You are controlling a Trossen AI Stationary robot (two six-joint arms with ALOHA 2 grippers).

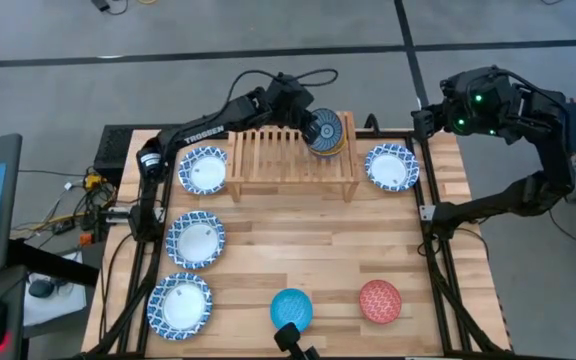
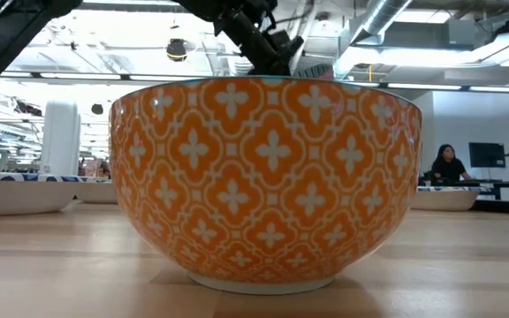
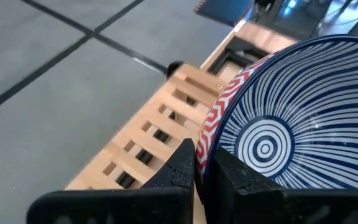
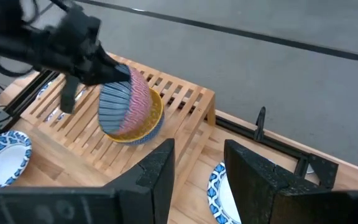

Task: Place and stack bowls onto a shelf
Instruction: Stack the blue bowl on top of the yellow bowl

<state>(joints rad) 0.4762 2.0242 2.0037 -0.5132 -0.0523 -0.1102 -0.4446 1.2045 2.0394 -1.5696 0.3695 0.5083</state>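
The light-wood slatted shelf [image 1: 293, 155] stands at the table's far middle. On its right end sits a bowl with a yellow inside and a blue-patterned outside. My left gripper [image 1: 310, 124] is shut on a bowl [image 1: 326, 132] with a blue-and-white striped inside and a red-patterned outside, tilted over the yellow bowl. My right gripper [image 1: 430, 118] is open and empty [image 4: 197, 174] above the table's far right corner. A bright blue bowl [image 1: 291, 308] and a red bowl [image 1: 380, 300] sit near the front edge. My left gripper holds the striped bowl by its rim [image 3: 211, 146], one finger inside [image 3: 241, 180] and one outside [image 3: 179, 168]. The fingers come slanting down from the table's left. The bowl is tipped steeply on its side, its lower part [image 4: 126, 127] in the yellow bowl's mouth.
Three blue-and-white dishes [image 1: 203, 170] [image 1: 196, 240] [image 1: 180, 303] lie down the table's left side and one [image 1: 392, 167] lies right of the shelf. An orange-patterned bowl [image 2: 268, 177] fills the low view. A person [image 2: 449, 163] sits far off in the room.
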